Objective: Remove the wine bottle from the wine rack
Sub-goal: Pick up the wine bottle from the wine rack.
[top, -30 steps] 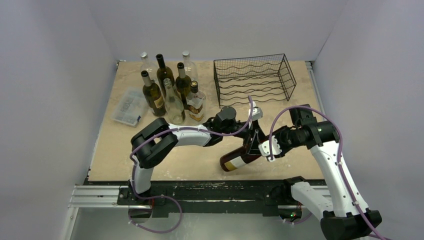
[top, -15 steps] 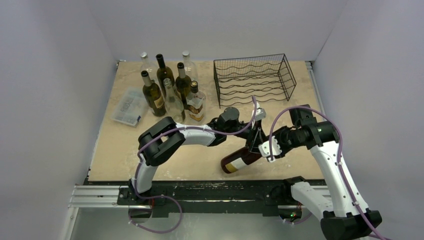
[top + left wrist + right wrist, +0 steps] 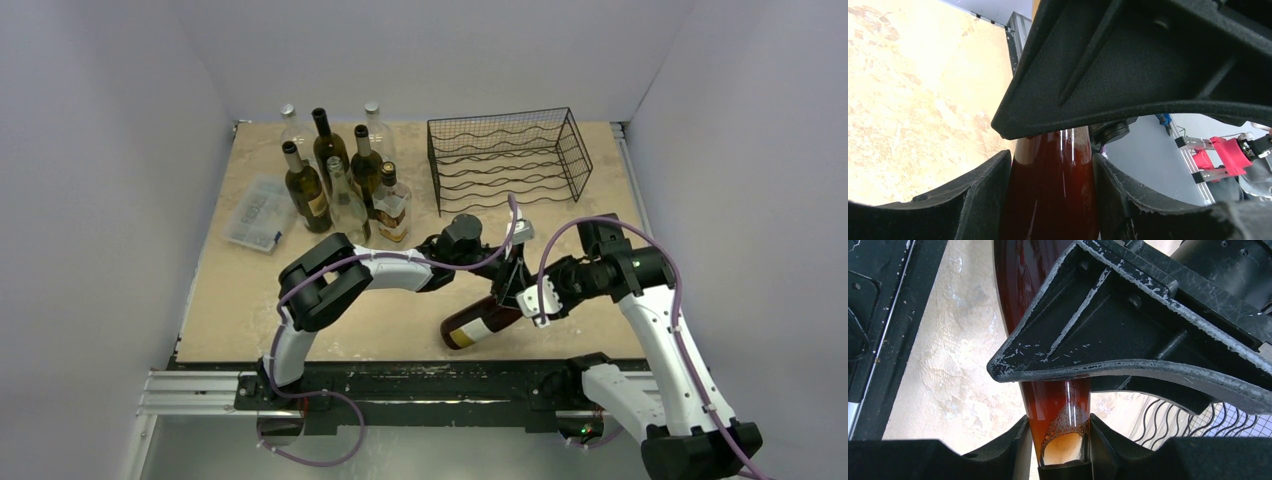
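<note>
The wine bottle [image 3: 470, 325], dark red-brown with a pale label near its base, hangs tilted above the table's front part, base toward the near edge. It is off the black wire wine rack [image 3: 510, 160], which stands at the back right with no bottle on it. My left gripper [image 3: 508, 278] is shut on the bottle's shoulder; in the left wrist view the bottle [image 3: 1053, 190] fills the space between both fingers [image 3: 985, 195]. My right gripper [image 3: 524, 296] is shut on the neck [image 3: 1060, 410], and the rack [image 3: 1168, 425] shows behind it.
Several upright bottles [image 3: 345, 185] stand in a cluster at the back left. A small clear plastic compartment box [image 3: 258, 212] lies to their left. The black rail [image 3: 400, 385] runs along the table's near edge, just below the held bottle.
My left gripper has closed from wide open onto the bottle's shoulder. The left arm has shifted slightly right, and the bottle's base has sunk a little toward the near edge.
</note>
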Controlling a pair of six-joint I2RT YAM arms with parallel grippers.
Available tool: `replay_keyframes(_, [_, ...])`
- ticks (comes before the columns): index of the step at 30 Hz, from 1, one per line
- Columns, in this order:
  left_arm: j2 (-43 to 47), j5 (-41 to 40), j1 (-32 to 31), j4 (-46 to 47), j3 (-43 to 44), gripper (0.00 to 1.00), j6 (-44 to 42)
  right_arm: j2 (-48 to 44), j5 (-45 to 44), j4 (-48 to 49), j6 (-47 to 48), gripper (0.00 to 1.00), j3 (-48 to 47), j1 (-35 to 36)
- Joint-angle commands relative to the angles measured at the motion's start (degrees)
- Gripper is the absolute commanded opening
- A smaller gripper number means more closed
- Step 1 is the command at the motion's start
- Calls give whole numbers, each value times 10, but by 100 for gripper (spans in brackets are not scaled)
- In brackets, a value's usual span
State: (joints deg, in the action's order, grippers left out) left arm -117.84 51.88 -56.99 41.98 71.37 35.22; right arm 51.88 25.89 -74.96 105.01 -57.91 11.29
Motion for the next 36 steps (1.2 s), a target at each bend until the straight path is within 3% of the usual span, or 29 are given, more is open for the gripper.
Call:
replay_keyframes(1, [34, -30, 1, 11, 13, 0, -21, -24, 116, 90, -20, 29, -16, 1])
replay_keyframes(13, [71, -57, 10, 35, -36, 0, -33, -37, 147, 99, -71, 78, -25, 1])
replay_keyframes(18, [88, -66, 12, 38, -55, 0, -41, -51, 174, 86, -121, 89, -48, 1])
replay_keyframes(22, [110, -81, 13, 46, -80, 0, -52, -53, 213, 67, -185, 90, -83, 1])
replay_keyframes(28, [154, -104, 17, 45, -116, 0, -73, -79, 305, 193, -448, 88, -77, -1])
replay_keyframes(32, [192, -133, 17, 36, -150, 0, -97, -106, 367, 317, -646, 89, -41, -48])
replay_keyframes(36, [222, -168, 17, 47, -187, 0, -109, -120, 348, 451, -876, 90, -10, -104])
